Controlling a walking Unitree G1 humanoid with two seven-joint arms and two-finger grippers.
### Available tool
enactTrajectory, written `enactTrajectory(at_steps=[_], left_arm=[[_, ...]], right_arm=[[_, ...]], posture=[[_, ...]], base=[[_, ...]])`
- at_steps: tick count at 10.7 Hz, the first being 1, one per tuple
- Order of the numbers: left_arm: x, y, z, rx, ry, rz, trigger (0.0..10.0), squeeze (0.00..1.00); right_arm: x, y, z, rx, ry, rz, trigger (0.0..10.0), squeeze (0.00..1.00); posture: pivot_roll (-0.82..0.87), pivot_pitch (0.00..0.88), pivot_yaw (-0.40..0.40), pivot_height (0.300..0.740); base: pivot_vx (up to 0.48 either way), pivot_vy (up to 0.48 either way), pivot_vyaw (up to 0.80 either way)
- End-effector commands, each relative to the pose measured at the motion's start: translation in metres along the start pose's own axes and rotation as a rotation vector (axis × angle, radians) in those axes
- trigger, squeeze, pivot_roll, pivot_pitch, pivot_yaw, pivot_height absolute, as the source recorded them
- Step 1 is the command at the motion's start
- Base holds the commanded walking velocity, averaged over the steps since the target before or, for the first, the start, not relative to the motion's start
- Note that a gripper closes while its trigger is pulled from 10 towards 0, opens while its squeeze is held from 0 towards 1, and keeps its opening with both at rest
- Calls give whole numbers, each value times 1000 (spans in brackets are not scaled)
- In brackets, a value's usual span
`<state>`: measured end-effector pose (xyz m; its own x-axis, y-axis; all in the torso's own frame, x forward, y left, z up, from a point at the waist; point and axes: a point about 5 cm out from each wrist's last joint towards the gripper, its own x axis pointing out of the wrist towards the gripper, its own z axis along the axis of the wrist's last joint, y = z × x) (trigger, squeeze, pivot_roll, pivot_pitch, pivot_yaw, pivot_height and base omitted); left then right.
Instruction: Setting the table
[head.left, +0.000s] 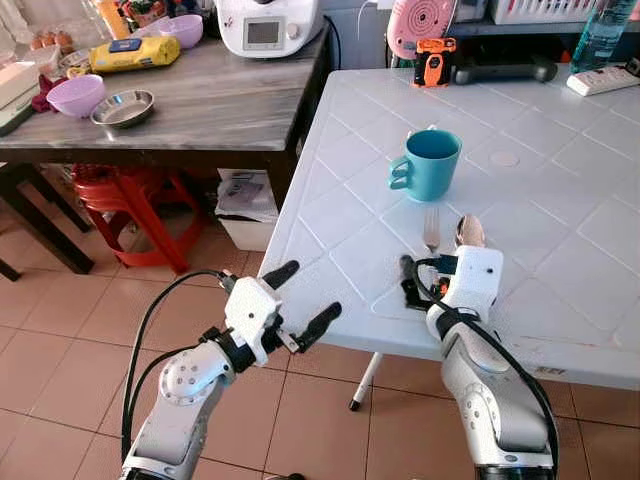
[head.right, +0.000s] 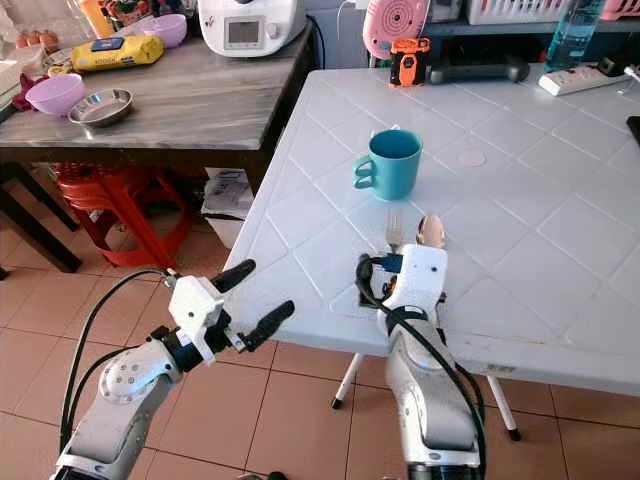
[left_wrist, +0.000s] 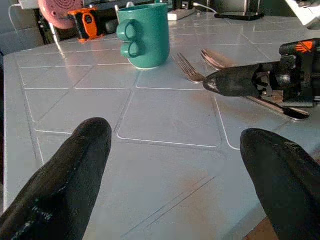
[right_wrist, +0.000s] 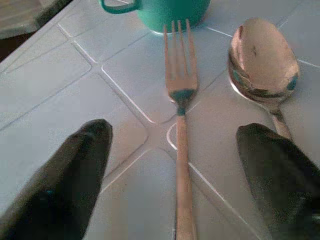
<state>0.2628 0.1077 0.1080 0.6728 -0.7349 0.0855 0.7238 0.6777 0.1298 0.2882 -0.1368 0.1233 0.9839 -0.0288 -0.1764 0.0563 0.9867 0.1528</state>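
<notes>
Resting over the near part of the white table (head.left: 560, 180), my right gripper (right_wrist: 175, 150) has its fingers spread wide, straddling the fork (right_wrist: 179, 100) handle without touching it, nothing held. Wrist view resolves what the head views cannot: fork tines point at the teal mug (head.left: 428, 163), and the spoon (right_wrist: 262, 60) lies just beside the fork, bowl up (mug reflected in it). Head views show the fork and spoon partly hidden behind my right wrist. My left gripper (head.left: 300, 300) hangs over the table's near-left corner, just above the surface, fingers apart and empty; its wrist camera looks across the tabletop at mug, cutlery and one right fingertip (left_wrist: 235, 80). Open tabletop lies right of the spoon. A dark wooden table (head.left: 220, 100) stands close on the left, with a narrow gap between.
</notes>
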Motion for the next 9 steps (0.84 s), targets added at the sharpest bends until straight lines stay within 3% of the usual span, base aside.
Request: enactTrajectory(at_steps=[1,6,9], left_arm=[[-2,-2,-1,14,5,-23,10000,0],[0,-10,3,13,-15,-83,10000,0],[-1,-13,1,13,-8,-88,10000,0]], right_arm=[[2,-1,-6,-2,47,-15,0,0],[4,-18,-26,-61,201,-93,0,0],[10,-29,-20,-88,202,-120,0,0]], posture=[[-88,125,118,740],[-88,123,112,740],[-87,124,111,740]], base=[[0,0,0],[0,0,0],[0,0,0]])
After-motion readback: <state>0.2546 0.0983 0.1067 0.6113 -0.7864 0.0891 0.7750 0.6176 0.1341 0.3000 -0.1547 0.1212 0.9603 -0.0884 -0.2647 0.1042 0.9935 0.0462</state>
